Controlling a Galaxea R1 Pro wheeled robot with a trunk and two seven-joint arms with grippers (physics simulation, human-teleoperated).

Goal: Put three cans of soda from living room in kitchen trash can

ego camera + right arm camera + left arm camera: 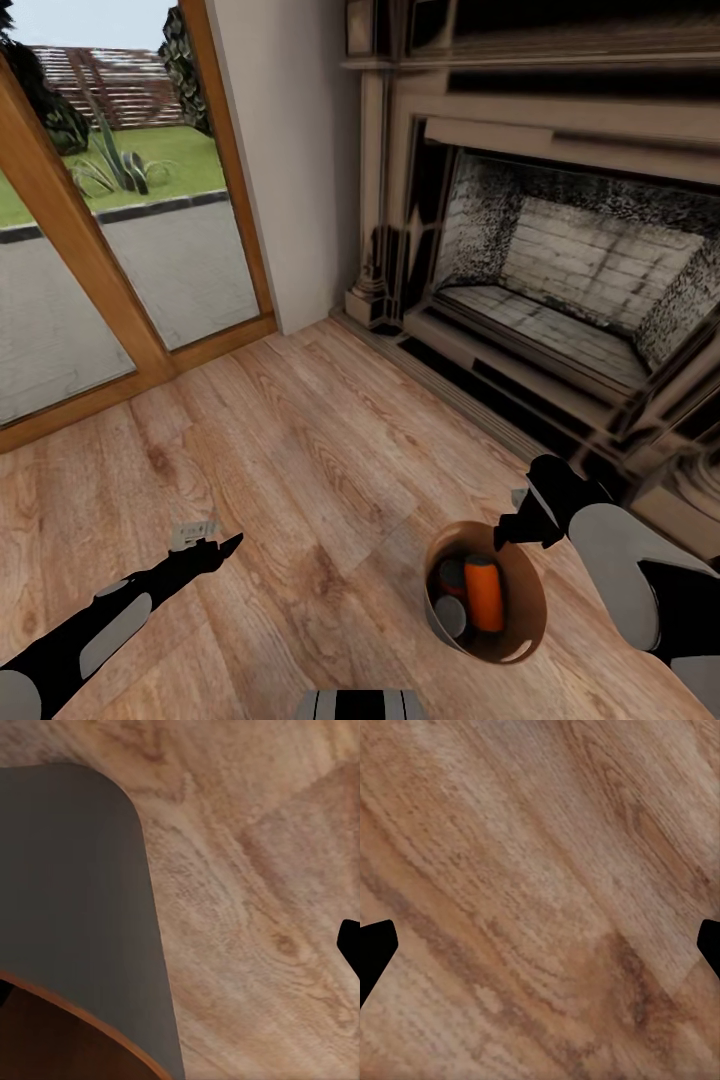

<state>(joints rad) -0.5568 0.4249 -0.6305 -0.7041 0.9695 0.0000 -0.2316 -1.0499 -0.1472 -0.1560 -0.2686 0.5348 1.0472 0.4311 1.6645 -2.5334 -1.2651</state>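
Note:
The tash can [520,640], grey outside and brown inside, stands on the plank floor of the living room in front of the fireplace. Three can of soda lie inside it: an orange one [484,592], a dark-topped one [452,574] and a greyish one [450,616]. My right gripper [518,528] is at the bin's far rim. In the right wrist view its grey wall [75,885] and brown inside [52,1042] sit between the spread fingertips [351,945], so the right gripper [177,967] is open. My left gripper [225,548] hovers open over bare floor, holding nothing [540,945].
The ornate fireplace [570,280] with its raised hearth step fills the right and back. Wood-framed glass doors [110,300] close off the left, with a white wall [300,150] between them and the fireplace. Open plank floor [300,450] lies ahead and to the left of the bin.

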